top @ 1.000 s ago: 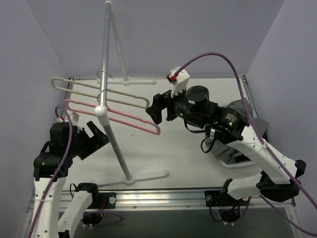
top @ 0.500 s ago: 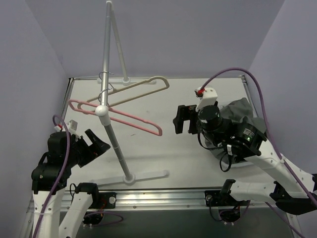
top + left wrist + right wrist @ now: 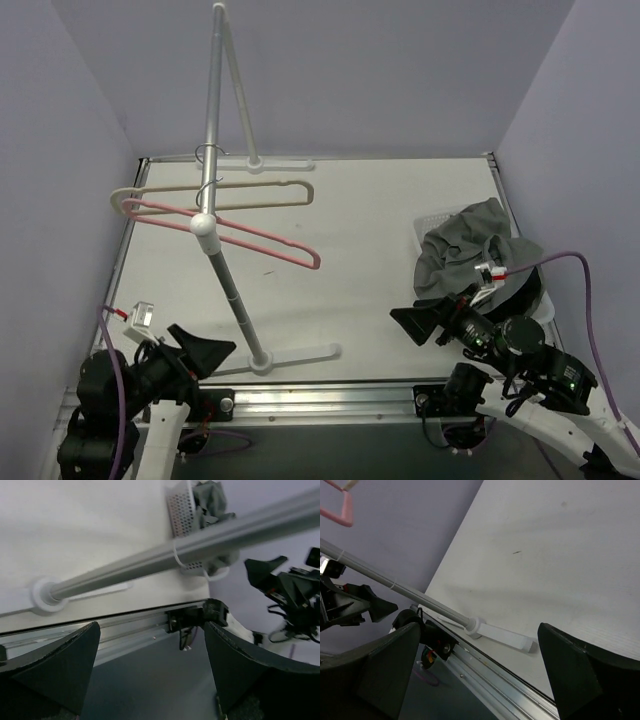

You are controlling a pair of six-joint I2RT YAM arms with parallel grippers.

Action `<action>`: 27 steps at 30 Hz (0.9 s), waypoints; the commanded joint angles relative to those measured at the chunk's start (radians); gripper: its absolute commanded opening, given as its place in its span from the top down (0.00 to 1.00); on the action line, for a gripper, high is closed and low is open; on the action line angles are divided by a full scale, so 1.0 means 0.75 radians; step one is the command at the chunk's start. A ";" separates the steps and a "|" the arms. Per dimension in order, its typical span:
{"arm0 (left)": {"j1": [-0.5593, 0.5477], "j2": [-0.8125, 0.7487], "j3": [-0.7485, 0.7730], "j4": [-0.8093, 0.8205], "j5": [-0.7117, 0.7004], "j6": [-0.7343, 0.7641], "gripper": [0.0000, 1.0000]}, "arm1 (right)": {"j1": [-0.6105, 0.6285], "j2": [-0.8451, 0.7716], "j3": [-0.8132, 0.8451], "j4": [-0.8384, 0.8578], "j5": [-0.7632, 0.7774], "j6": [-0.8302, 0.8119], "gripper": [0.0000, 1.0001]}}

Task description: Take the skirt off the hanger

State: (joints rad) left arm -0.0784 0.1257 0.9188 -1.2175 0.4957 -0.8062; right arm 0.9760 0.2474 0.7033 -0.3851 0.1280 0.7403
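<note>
The grey skirt [image 3: 462, 248] lies crumpled on a white mesh basket [image 3: 432, 224] at the table's right side; it also shows in the left wrist view [image 3: 209, 495]. A beige hanger [image 3: 250, 193] and a pink hanger [image 3: 255, 237] hang bare on the rack's rail [image 3: 211, 100]. My left gripper [image 3: 205, 355] is open and empty, low at the near left edge. My right gripper [image 3: 425, 322] is open and empty, low at the near right, in front of the skirt.
The grey rack pole [image 3: 232, 290] slants down to a white foot [image 3: 295, 354] near the front edge; it crosses the left wrist view [image 3: 175, 550] and the right wrist view [image 3: 395, 587]. A metal rail [image 3: 330, 395] runs along the table front.
Both arms have drawn back to the near edge. The right gripper has left the hangers. The beige hanger has swung back to level over the pink one.
</note>
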 commanded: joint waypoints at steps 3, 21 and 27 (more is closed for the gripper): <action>0.012 -0.233 -0.061 0.090 0.270 -0.282 0.06 | -0.005 -0.205 -0.201 0.239 -0.138 0.058 0.00; 0.072 -0.270 -0.419 0.993 0.673 -0.528 0.06 | -0.005 -0.307 -0.739 0.746 -0.193 0.052 0.00; 0.072 -0.266 -0.917 2.252 0.485 -1.061 0.06 | -0.005 -0.234 -0.802 0.836 -0.177 0.030 0.00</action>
State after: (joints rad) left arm -0.0319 0.0071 0.3656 -0.1860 0.9771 -1.3643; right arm 0.9749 0.0483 0.1242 0.1287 -0.0250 0.7845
